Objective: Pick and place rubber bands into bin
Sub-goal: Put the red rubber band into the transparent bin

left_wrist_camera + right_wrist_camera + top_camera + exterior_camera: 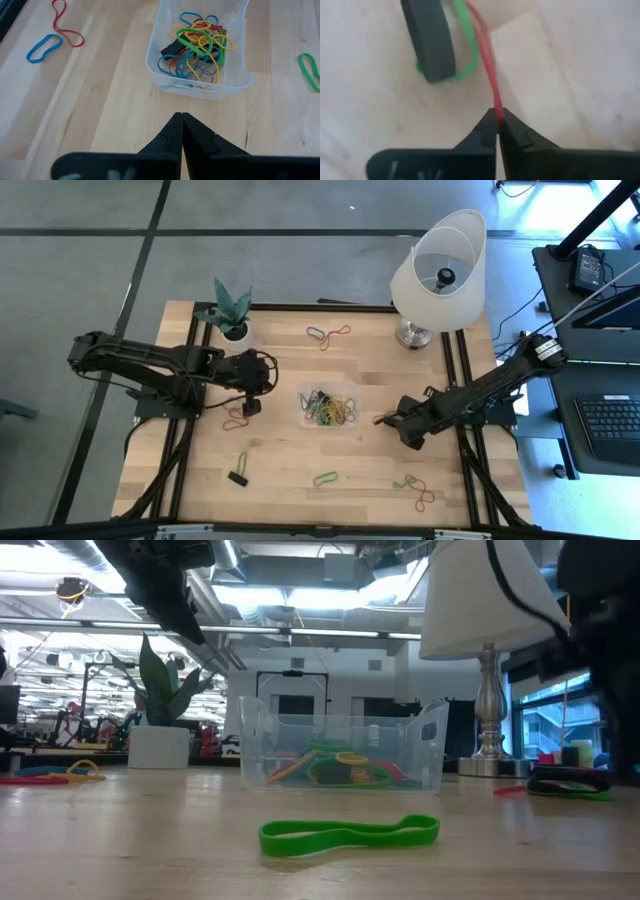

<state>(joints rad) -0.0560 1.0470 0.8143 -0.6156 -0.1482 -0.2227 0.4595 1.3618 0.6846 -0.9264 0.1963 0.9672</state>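
Observation:
The clear bin [327,408] [340,755] [200,75] stands mid-table and holds several tangled rubber bands [197,47]. My left gripper [250,405] [181,117] is shut on nothing, just left of the bin and above the table. My right gripper [385,420] [497,115] sits right of the bin, shut on a red rubber band [487,65]. Beside that band I see a green band [467,65] and a thick black band [430,40]. More bands lie loose on the table: a green one [325,477] [350,832], a red and green cluster [415,485], and a blue and red pair [327,333]. My right gripper pinches the red rubber band between its two fingertips at one end of its loop [496,107]. The rest of the band runs straight away from the fingers, past the green and black bands. Whether it is clear of the table, I cannot tell.
A white lamp [440,270] stands at the far right and a potted plant [232,315] at the far left. More bands lie near my left gripper [237,420] and at the near left [240,470]. Bare wood shows between the bin and the near edge.

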